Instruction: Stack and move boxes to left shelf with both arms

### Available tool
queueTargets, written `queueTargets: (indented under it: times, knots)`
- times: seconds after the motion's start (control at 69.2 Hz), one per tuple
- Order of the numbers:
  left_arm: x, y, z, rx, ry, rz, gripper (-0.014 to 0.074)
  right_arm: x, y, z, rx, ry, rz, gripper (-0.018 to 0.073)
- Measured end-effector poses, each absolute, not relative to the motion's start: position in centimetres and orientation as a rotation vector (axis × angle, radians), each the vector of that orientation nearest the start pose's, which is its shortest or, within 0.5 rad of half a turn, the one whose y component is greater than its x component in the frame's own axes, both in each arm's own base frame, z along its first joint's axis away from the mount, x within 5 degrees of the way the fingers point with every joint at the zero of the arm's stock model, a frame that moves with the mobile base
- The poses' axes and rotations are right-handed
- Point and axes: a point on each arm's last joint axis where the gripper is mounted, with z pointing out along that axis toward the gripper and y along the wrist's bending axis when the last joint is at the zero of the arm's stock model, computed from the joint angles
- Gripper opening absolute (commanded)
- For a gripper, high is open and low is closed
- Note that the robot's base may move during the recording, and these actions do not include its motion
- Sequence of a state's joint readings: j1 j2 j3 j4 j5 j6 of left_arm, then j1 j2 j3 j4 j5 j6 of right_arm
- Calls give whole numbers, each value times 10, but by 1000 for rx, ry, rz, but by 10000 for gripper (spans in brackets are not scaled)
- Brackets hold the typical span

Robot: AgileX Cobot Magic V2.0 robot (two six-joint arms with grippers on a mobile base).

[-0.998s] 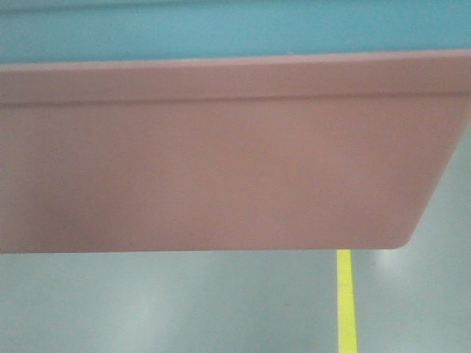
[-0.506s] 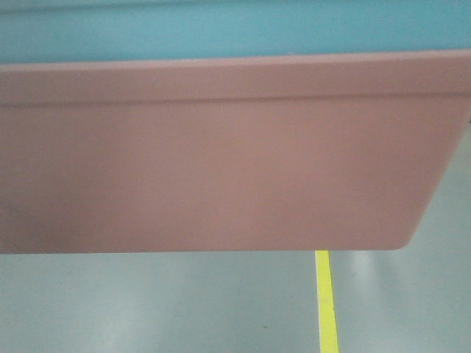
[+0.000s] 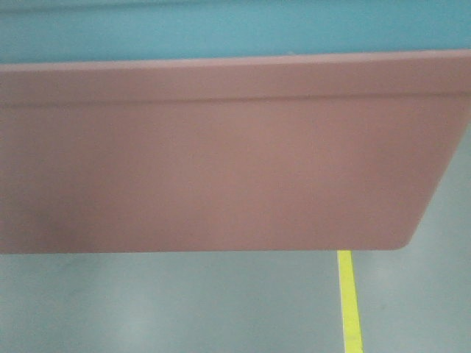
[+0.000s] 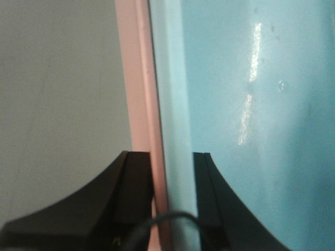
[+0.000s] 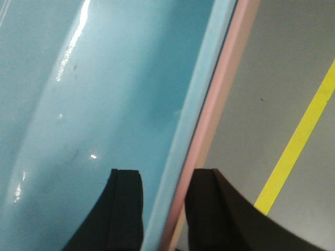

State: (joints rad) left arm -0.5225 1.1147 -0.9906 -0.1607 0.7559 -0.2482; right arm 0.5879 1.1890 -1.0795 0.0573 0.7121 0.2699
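Note:
The salmon pink box (image 3: 221,162) fills the front view, with the light blue box (image 3: 221,29) nested in it and showing above its rim. Both hang above the floor. In the left wrist view my left gripper (image 4: 170,157) is shut across the paired rims, one finger outside the pink rim (image 4: 144,78) and one inside the blue box (image 4: 251,104). My right gripper (image 5: 165,172) is shut the same way on the opposite side, clamping the blue wall (image 5: 104,78) and the pink rim (image 5: 230,68). The left shelf is out of view.
Grey floor (image 3: 147,301) lies below the boxes. A yellow floor line (image 3: 349,301) runs away from me at the lower right, and the same yellow line (image 5: 298,141) shows beside the right gripper.
The boxes stay fixed in the front view. The yellow floor line shifted left, then back to the right, so the floor has moved relative to me.

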Motion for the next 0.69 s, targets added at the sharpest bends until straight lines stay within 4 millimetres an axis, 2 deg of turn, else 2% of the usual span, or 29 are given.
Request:
queueTargets:
  times: [0.694]
  knots:
    - [190,-121,342,245,2411,-551,-3,206,141,355,-342,2332,496,55]
